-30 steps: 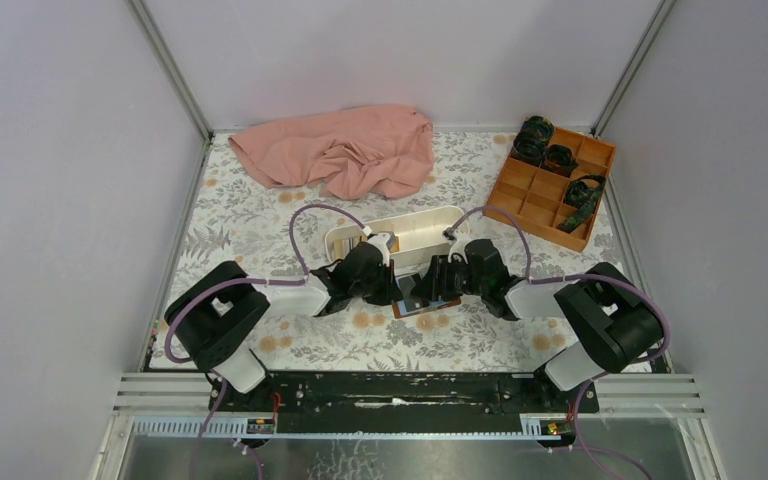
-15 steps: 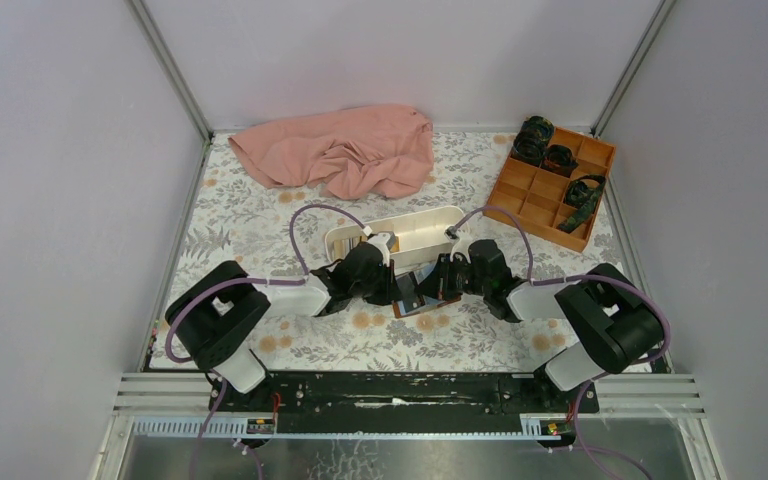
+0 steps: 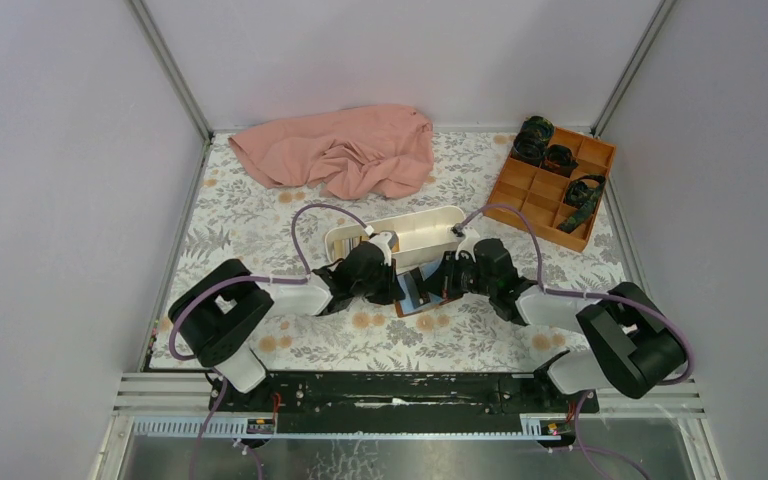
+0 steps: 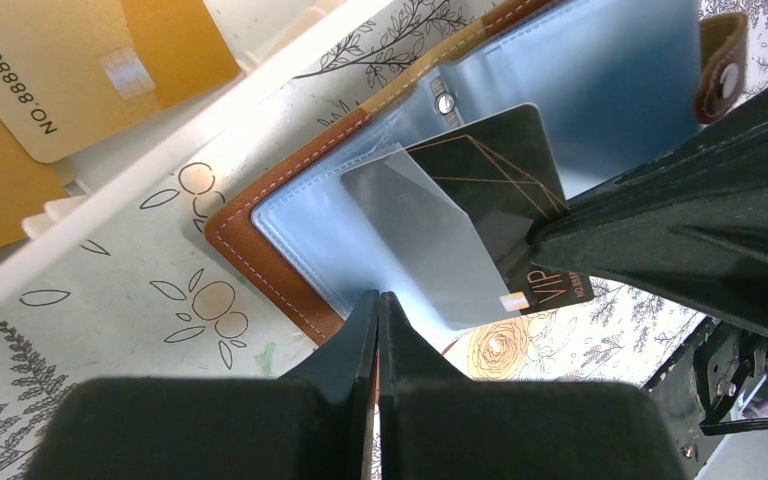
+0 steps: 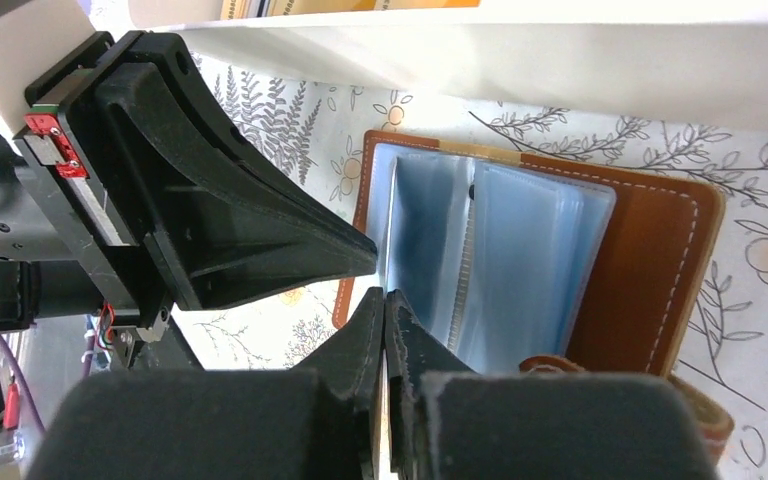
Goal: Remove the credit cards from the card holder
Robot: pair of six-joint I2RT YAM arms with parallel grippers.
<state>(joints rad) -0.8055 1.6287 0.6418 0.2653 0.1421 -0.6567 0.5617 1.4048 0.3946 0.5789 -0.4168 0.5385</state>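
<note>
The card holder lies open on the floral cloth, blue sleeves up, with the white tray wall beyond it, the left gripper tip at its left edge and the right gripper, fingers pressed together, at the black card.

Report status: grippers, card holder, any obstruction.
Left gripper shut on card holder at its sleeve edge. Right gripper shut on black VIP card, part-way out. Yellow cards lie in white tray. No obstruction seen.
</note>
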